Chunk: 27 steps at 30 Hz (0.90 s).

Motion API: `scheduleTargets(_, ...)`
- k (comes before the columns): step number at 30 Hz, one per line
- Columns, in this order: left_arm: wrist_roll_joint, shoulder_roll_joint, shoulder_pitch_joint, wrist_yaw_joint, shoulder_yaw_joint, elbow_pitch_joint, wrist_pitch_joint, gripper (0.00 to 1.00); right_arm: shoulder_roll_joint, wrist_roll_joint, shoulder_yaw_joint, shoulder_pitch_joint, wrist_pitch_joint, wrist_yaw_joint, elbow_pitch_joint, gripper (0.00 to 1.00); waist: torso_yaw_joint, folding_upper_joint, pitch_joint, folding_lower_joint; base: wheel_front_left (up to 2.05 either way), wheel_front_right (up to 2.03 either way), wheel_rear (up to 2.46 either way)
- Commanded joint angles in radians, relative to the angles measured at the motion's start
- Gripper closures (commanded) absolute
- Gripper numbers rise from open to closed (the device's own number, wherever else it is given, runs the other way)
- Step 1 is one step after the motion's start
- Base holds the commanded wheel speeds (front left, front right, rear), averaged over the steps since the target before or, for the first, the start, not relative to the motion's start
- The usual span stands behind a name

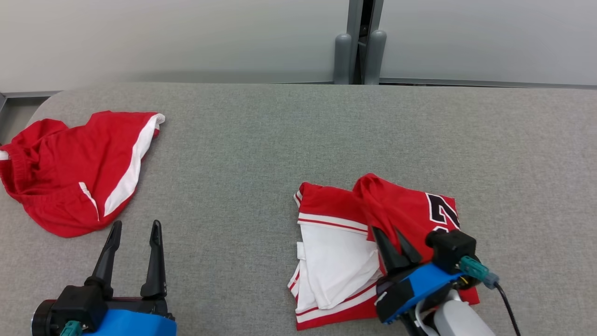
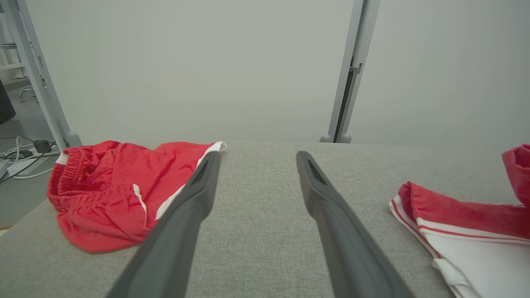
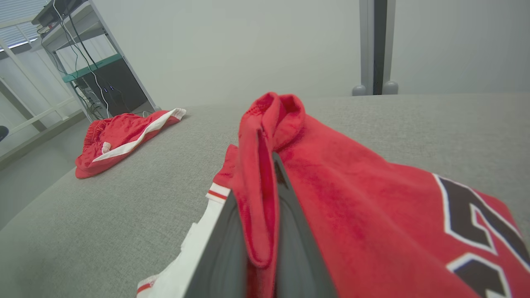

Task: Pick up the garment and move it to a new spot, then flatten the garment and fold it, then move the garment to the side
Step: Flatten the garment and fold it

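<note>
The garment [image 1: 406,210], a red jersey with white trim and a black number, lies partly folded on the grey table's right half, its white inside panel facing up on its left part. My right gripper [image 1: 386,231] is shut on a raised fold of its red cloth; in the right wrist view the garment [image 3: 352,198] bunches up between the two dark fingers of that gripper [image 3: 256,178]. My left gripper [image 1: 136,224] stands open over bare table at the lower left, holding nothing. The left wrist view has the left gripper [image 2: 257,155] wide apart, with the garment's edge [image 2: 455,211] to the right.
Red shorts [image 1: 70,172] with a white stripe lie crumpled at the table's far left edge, also seen as the shorts [image 2: 112,186] in the left wrist view. The padded grey table [image 1: 280,140] ends at a pale wall with a grey post [image 1: 359,51] behind.
</note>
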Motion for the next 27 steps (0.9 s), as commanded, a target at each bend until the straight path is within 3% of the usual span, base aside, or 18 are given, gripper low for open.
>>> scheduleTargets(1,-0.005,0.003,-0.016,-0.002,-0.003,0.002,-0.003,0.0,0.004,0.019,0.025,-0.021,-0.011,0.0,0.009,1.0,0.007,-0.0001,0.005,0.0,0.0,0.0,0.0)
scheduleTargets(7,-0.015,0.003,-0.033,0.0,-0.018,0.007,-0.003,0.0,0.003,0.084,0.135,-0.082,-0.037,0.0,0.049,1.0,0.031,-0.0001,0.02,0.0,0.0,0.0,0.0)
scheduleTargets(13,-0.021,0.003,-0.038,0.009,-0.029,0.009,-0.003,0.0,0.003,0.119,0.179,-0.119,-0.059,0.0,0.11,1.0,0.049,-0.0001,0.03,0.0,0.0,0.0,0.0)
scheduleTargets(14,-0.023,0.003,-0.039,0.009,-0.03,0.009,-0.003,0.0,0.003,0.124,0.183,-0.124,-0.063,0.0,0.119,0.94,0.05,-0.0001,0.03,0.0,0.0,0.0,0.0)
scheduleTargets(15,-0.024,0.003,-0.039,0.009,-0.03,0.01,-0.003,0.0,0.003,0.128,0.187,-0.129,-0.066,0.0,0.126,0.5,0.051,-0.0001,0.03,0.0,0.0,0.0,0.0)
scheduleTargets(16,-0.025,0.003,-0.038,0.01,-0.028,0.01,-0.003,0.0,0.003,0.132,0.192,-0.132,-0.069,0.0,0.133,0.0,0.05,-0.0001,0.03,0.0,0.0,0.0,0.0)
scheduleTargets(22,-0.028,0.003,-0.029,0.018,-0.028,0.011,-0.003,0.0,0.003,0.107,0.169,-0.148,-0.085,0.0,0.142,0.0,0.029,-0.0001,0.017,0.0,0.0,0.0,0.0)
scheduleTargets(27,-0.024,0.003,-0.021,0.016,-0.024,0.007,-0.003,0.0,0.003,0.029,0.055,-0.134,-0.089,0.0,0.067,0.0,0.003,-0.0001,-0.002,0.0,0.0,0.0,0.0)
